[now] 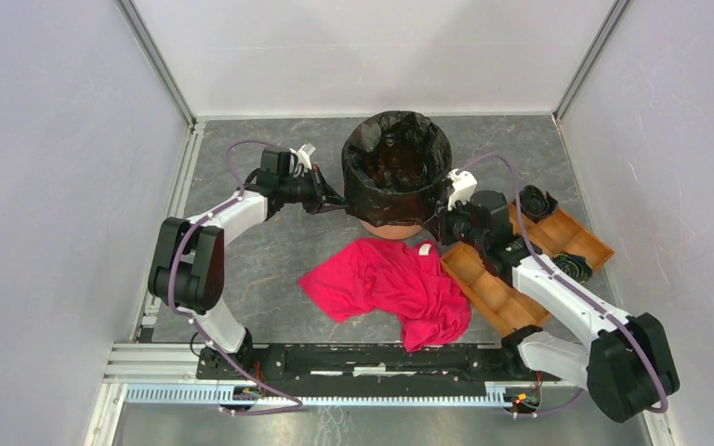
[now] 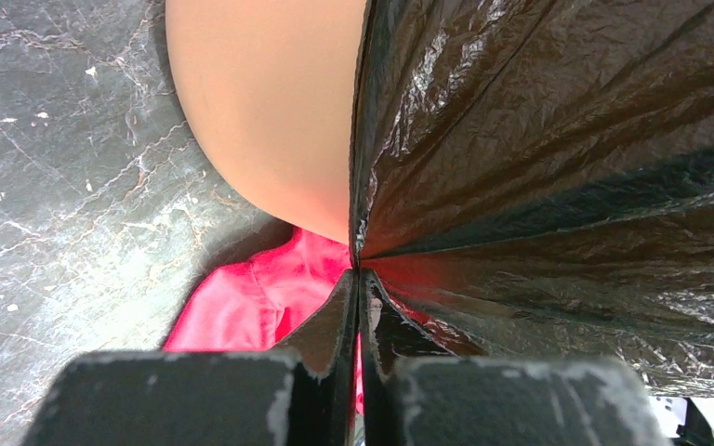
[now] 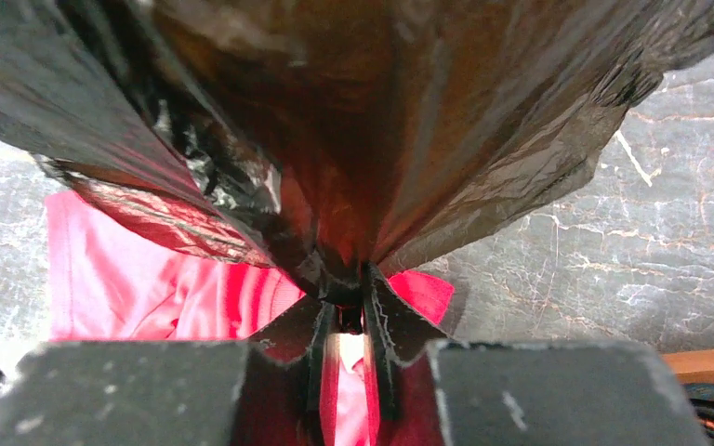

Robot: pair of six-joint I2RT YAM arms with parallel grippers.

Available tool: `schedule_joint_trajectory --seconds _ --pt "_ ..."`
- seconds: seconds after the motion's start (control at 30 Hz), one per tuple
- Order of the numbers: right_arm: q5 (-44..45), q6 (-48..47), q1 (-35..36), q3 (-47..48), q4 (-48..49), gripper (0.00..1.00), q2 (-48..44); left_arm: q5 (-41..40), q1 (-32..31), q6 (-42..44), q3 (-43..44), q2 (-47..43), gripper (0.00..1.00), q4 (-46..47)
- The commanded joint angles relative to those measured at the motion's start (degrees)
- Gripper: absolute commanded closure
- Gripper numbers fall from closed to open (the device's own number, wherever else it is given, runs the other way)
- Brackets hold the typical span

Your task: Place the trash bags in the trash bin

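Black bag [image 1: 396, 160] is lining the bin [image 1: 386, 226] and hanging over its rim. At the bin's left the left gripper [image 1: 338, 202] is clamping the film; at its right the right gripper [image 1: 440, 212] is pinching it, likely to stretch it downward.

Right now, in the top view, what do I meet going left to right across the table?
From the left: left hand, trash bag draped over the trash bin, right hand, brown tray. The red cloth overlaps several, so omitted.
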Motion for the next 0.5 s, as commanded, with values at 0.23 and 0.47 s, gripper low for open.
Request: schedule_joint_trajectory --seconds 0.23,0.47 --pt "1.8 0.0 0.2 -4.5 9.2 0.8 6.6 2.1 0.3 1.6 0.2 -2.4 0.94 2.2" --pt "5.1 -2.8 0.2 -4.6 3.9 0.47 3.3 1.8 0.4 1.9 0.1 -2.9 0.9 1.9"
